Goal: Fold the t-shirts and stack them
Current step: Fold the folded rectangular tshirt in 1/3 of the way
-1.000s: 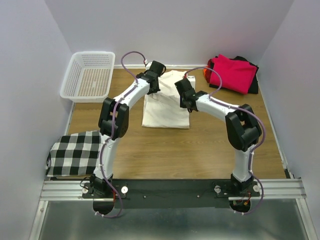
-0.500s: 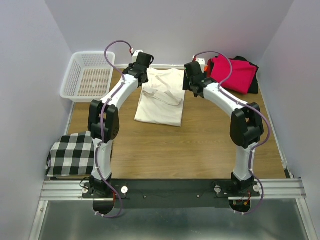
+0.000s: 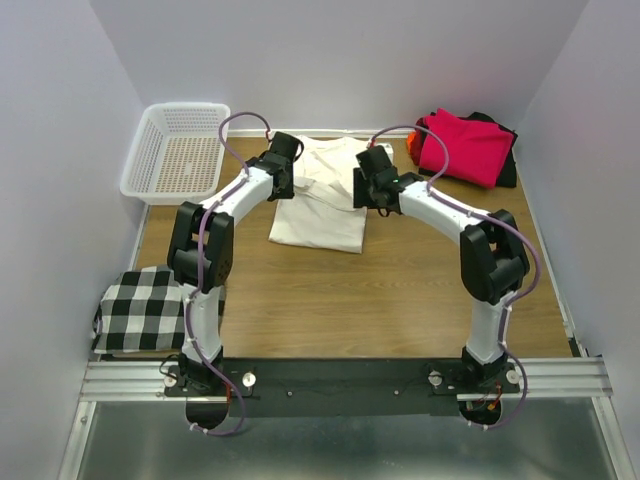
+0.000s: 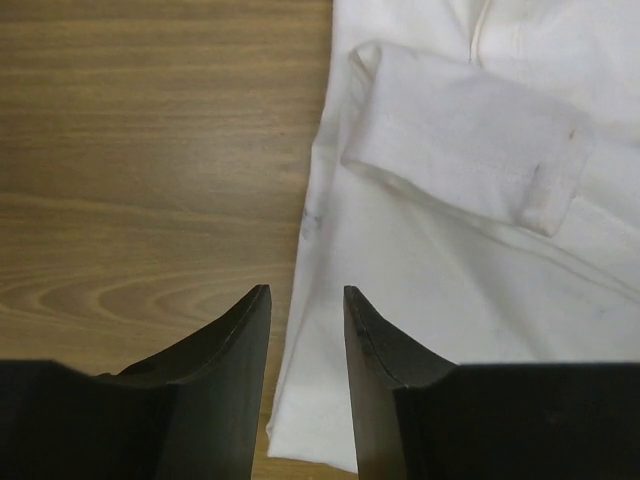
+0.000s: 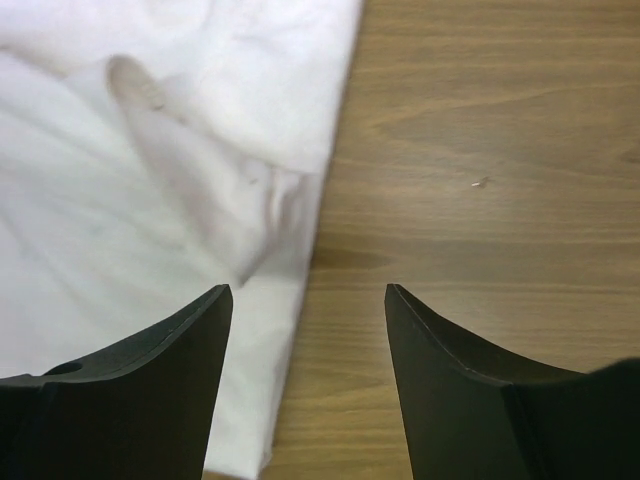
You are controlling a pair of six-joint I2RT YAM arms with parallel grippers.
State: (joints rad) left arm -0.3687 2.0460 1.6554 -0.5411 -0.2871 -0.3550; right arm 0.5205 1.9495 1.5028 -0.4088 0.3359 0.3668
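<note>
The cream t-shirt point(image 3: 322, 212) lies partly folded on the wooden table, a sleeve point(image 4: 470, 150) turned in over its body. My left gripper point(image 3: 281, 166) hovers over the shirt's left edge point(image 4: 320, 230), jaws a little apart and empty point(image 4: 305, 290). My right gripper point(image 3: 372, 186) hovers over the shirt's right edge point(image 5: 120, 230), jaws wide open and empty point(image 5: 308, 288). At the back right lies a pile: a folded magenta-red shirt point(image 3: 467, 146) on a black one point(image 3: 508, 168), with an orange one point(image 3: 412, 150) showing at its left.
A white mesh basket point(image 3: 135, 186) stands at the back left. A black-and-white checked cloth point(image 3: 150, 306) lies at the near left edge. Grey walls close in the table on the left, back and right.
The shirt shifted slightly left and a sleeve now lies folded in. The left gripper has moved to the left; the right jaws are open.
</note>
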